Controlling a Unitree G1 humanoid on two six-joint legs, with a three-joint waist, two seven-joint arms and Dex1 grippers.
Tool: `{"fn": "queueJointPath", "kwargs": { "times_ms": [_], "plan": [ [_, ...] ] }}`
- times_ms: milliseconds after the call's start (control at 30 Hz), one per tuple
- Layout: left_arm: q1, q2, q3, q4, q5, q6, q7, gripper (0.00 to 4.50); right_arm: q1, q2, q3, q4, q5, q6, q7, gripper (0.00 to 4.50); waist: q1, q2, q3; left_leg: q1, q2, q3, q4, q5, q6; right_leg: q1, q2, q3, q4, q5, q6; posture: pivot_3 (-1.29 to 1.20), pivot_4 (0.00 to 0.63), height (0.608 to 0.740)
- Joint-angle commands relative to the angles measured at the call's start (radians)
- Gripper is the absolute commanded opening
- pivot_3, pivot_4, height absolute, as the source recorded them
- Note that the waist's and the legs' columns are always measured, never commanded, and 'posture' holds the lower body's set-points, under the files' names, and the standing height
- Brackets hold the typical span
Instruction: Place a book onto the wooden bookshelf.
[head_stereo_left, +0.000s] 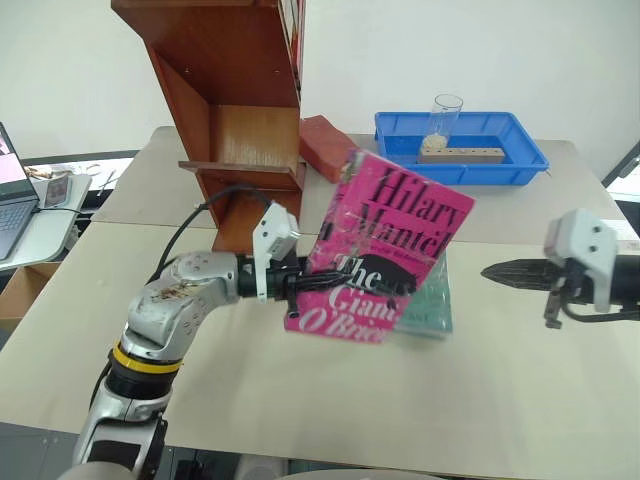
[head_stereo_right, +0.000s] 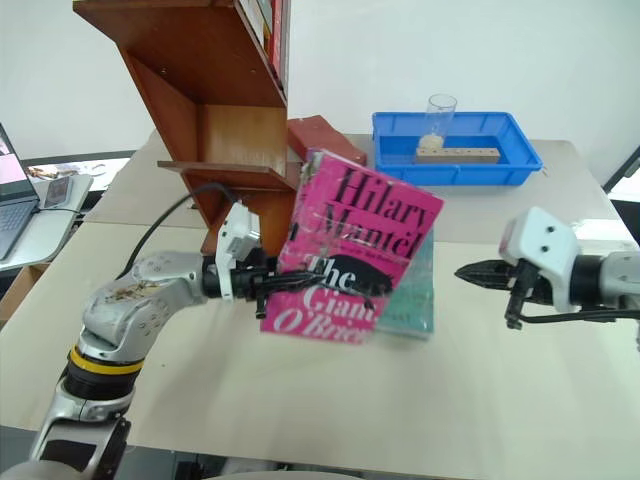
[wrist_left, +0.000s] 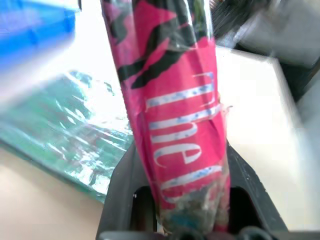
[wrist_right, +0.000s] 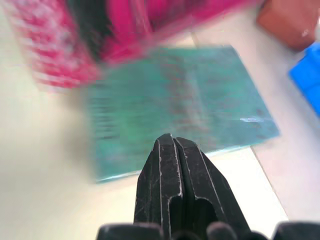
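The bright pink book hangs above the table, upright and tilted, its cover facing me. My left gripper is shut on its lower left edge; in the left wrist view the black fingers clamp the pink cover from both sides. The wooden bookshelf stands at the back left of the table, just behind and left of the lifted book. My right gripper is shut and holds nothing, hovering to the right of the book. Its closed fingertips point at the teal-green book.
A teal-green book lies flat on the table under the pink one. A reddish block sits beside the shelf. At the back right, a blue tray holds a glass and a wooden block. A laptop stands far left.
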Motion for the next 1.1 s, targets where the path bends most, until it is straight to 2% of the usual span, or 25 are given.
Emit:
{"fn": "queueJointPath", "kwargs": {
  "times_ms": [33,100,167,300,367,533,700,900,1000,1100],
  "plan": [
    [-0.122,-0.008,-0.007,0.055,0.165,-0.318,0.0,0.67,-0.002,-0.028,-0.111,-0.066,0.091,0.086,0.001,0.0,0.002,0.0,0.0,-0.002,0.0,0.0,0.0,0.002,0.003,-0.001,0.0,0.0,-0.001,0.001,0.0,0.0,0.15,0.673],
    [-0.217,-0.03,0.015,0.113,0.224,-0.453,0.035,0.67,-0.007,-0.034,-0.15,-0.081,0.119,0.127,-0.013,0.0,0.009,0.0,0.001,-0.005,0.0,0.0,0.0,0.002,0.004,-0.002,0.0,0.0,-0.001,0.001,0.001,0.0,0.15,0.673],
    [-0.285,-0.047,0.039,0.136,0.219,-0.501,0.04,0.66,-0.007,-0.041,-0.175,-0.093,0.137,0.155,-0.022,0.0,0.011,0.0,0.001,-0.007,0.0,0.0,0.001,0.002,0.004,-0.004,0.0,0.0,-0.002,0.002,0.002,0.0,0.15,0.673],
    [-0.286,-0.016,0.041,0.084,0.118,-0.403,-0.048,0.66,-0.004,-0.049,-0.183,-0.107,0.157,0.182,-0.04,0.0,0.006,0.002,0.0,-0.006,0.0,0.0,0.001,0.001,0.005,-0.002,0.0,0.0,-0.004,0.002,0.004,0.0,0.15,0.673],
    [-0.287,-0.01,0.056,0.076,0.113,-0.408,-0.048,0.66,-0.017,-0.049,-0.184,-0.107,0.172,0.198,-0.054,0.0,0.003,0.004,0.001,-0.006,0.0,0.0,0.001,0.001,0.005,-0.002,0.001,0.0,-0.002,0.002,0.004,0.0,0.15,0.673],
    [-0.424,0.066,0.077,0.285,0.407,-0.808,0.056,0.66,-0.078,-0.058,-0.173,-0.112,0.234,0.242,-0.091,0.0,0.005,0.004,0.002,-0.006,0.0,0.0,0.002,0.002,0.005,-0.003,0.001,0.0,-0.001,0.002,0.005,0.0,0.15,0.673],
    [-0.51,0.111,0.072,0.42,0.546,-1.039,0.148,0.66,-0.163,-0.062,-0.133,-0.11,0.286,0.266,-0.129,0.0,0.009,0.004,0.002,-0.007,0.0,0.0,0.001,0.002,0.005,-0.003,0.0,0.001,-0.004,0.003,0.005,0.0,0.15,0.673],
    [-0.554,0.22,0.049,0.531,0.685,-1.101,0.161,0.66,-0.321,-0.044,-0.048,-0.092,0.347,0.268,-0.187,0.0,0.004,0.005,0.003,-0.007,0.0,0.0,0.001,0.002,0.006,-0.006,0.001,0.001,-0.001,0.003,0.005,0.0,0.15,0.673],
    [-0.565,0.275,0.034,0.557,0.717,-1.068,0.121,0.66,-0.427,-0.02,0.007,-0.058,0.35,0.247,-0.224,0.0,0.003,0.006,0.004,-0.007,0.001,0.0,0.001,0.002,0.006,-0.007,0.001,0.001,0.0,0.003,0.005,0.0,0.15,0.673],
    [-0.561,0.32,0.012,0.571,0.769,-1.018,0.094,0.66,-0.493,0.005,0.05,-0.031,0.343,0.238,-0.235,0.0,0.003,0.007,0.003,-0.012,0.001,0.001,0.001,0.002,0.006,-0.017,0.001,0.001,0.004,0.003,0.005,0.0,0.15,0.673]
  ]
}}
